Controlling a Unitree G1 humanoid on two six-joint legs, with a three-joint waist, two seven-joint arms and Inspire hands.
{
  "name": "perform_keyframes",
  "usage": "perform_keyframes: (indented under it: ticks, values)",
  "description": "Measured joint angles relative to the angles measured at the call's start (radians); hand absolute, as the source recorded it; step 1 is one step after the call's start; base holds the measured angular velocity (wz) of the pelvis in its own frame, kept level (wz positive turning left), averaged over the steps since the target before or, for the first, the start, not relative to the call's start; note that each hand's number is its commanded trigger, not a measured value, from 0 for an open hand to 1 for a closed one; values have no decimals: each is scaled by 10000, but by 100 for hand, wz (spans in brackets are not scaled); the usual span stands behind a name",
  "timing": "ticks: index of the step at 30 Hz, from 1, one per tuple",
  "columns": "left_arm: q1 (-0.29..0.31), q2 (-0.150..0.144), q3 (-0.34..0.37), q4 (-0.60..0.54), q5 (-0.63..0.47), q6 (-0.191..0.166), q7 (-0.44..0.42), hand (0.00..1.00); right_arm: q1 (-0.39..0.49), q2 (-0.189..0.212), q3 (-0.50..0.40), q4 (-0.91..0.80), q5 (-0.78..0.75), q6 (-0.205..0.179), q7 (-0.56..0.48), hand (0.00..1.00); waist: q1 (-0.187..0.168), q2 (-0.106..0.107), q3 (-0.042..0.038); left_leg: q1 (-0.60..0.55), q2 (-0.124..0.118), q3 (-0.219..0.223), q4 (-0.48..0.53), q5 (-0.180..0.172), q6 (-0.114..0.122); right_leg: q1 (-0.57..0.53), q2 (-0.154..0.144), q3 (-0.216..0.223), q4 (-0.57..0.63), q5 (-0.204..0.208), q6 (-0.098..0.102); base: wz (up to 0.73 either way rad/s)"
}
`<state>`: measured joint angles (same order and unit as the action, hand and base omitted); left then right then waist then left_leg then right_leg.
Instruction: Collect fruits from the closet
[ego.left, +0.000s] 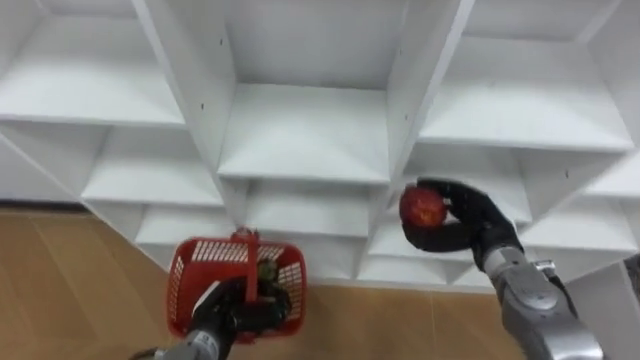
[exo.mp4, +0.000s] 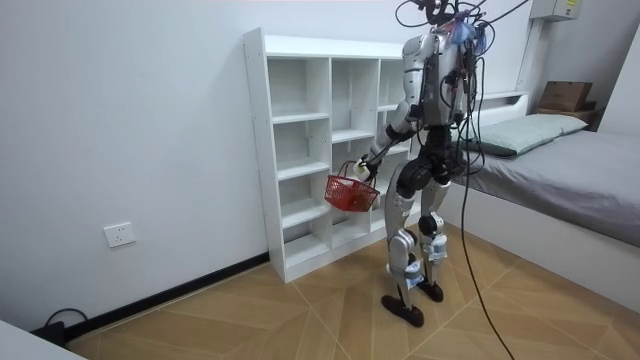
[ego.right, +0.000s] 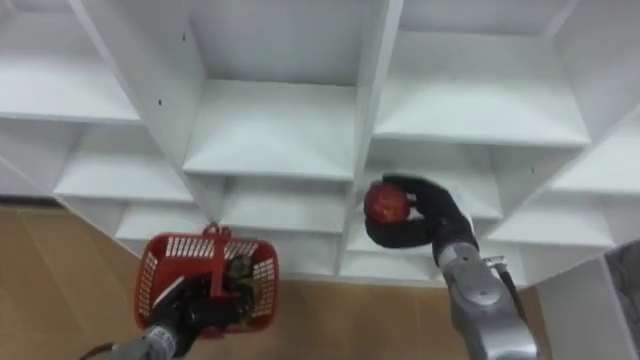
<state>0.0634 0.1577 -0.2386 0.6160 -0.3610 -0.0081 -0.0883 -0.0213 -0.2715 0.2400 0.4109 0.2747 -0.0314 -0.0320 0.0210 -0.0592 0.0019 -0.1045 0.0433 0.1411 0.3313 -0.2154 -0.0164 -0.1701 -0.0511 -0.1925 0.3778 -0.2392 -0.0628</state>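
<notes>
My right hand (ego.left: 460, 225) (ego.right: 425, 222) is curled round a red apple (ego.left: 422, 207) (ego.right: 387, 201) and holds it in front of the white closet's (ego.left: 305, 130) lower middle shelves. My left hand (ego.left: 245, 305) (ego.right: 200, 305) grips the handle of a red plastic basket (ego.left: 195, 275) (ego.right: 160, 275) held low at the left above the floor. Something dark and greenish (ego.left: 268, 270) lies inside the basket. In the room view I stand upright facing the closet (exo.mp4: 310, 150), the basket (exo.mp4: 350, 192) hanging in front of it.
The closet's open white compartments (ego.left: 520, 100) spread across the view with upright dividers (ego.left: 420, 80) between them. Wooden floor (ego.left: 60, 280) lies below. A bed (exo.mp4: 580, 170) stands on the room view's right, behind me.
</notes>
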Motion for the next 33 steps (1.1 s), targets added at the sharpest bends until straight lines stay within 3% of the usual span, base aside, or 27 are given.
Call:
perform_keyframes:
  ticks: [7,12,33]
  values:
    - [185,-118,-127,-8,2,-144,-9,100,790,266,20,0,32,-24,260,100,-186,19,2,645,-21,142,-466,1,1,511,122,118,-362,150,91,-6]
    - [194,-227,-376,-178,-4,-144,-8,100,1038,792,63,9,39,-25,355,100,-211,66,60,1021,-10,158,-662,1,2,832,202,176,-666,284,137,-4]
    - [85,-320,-413,-494,3,-157,-15,100,1062,1212,249,23,-10,-24,578,100,-402,46,122,945,-9,232,-969,2,5,782,332,290,-922,340,178,-1]
